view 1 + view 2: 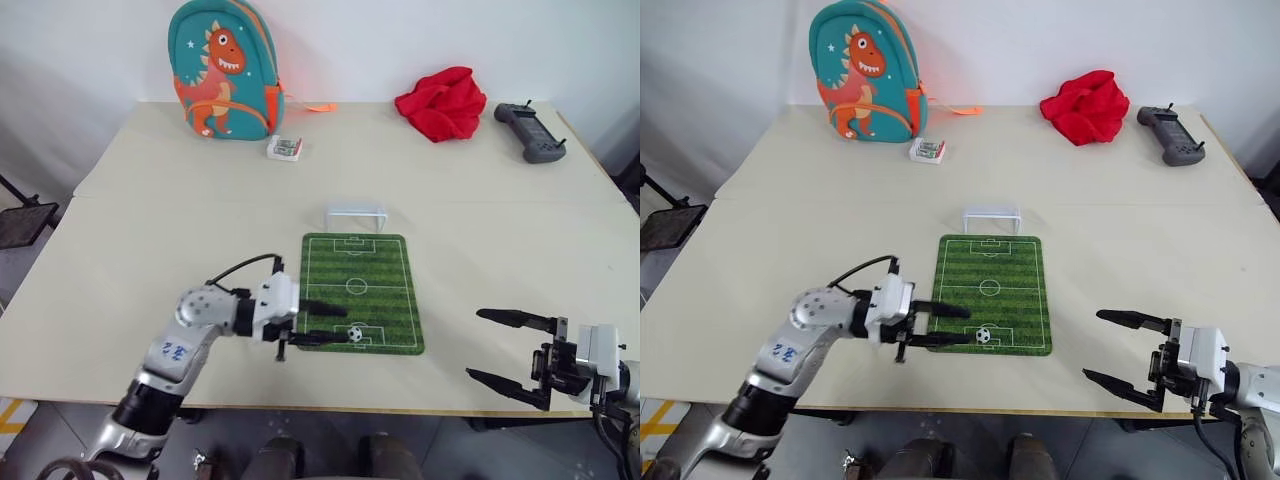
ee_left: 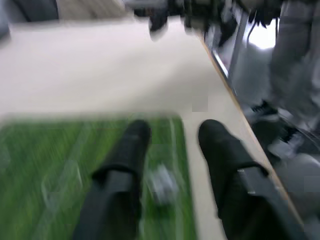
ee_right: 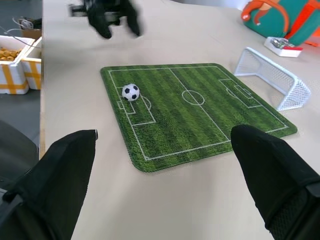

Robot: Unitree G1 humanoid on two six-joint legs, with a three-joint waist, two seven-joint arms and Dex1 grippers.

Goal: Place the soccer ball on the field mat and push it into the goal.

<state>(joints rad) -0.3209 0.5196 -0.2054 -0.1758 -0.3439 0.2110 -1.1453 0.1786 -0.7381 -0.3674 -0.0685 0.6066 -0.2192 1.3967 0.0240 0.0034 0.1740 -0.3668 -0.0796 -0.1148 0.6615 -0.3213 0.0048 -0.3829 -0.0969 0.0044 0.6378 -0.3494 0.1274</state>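
On the near end of the field mat (image 1: 360, 292), the soccer ball (image 1: 355, 334) is resting free, just off the left gripper (image 1: 322, 323), whose fingers are standing apart and holding nothing. Tiny, light and smooth, it is likely to roll at a touch; a nudge from behind toward the goal (image 1: 355, 213) suits better than pinching. The right gripper (image 1: 508, 352) is idling wide open. Motion blur is smearing the left wrist view.
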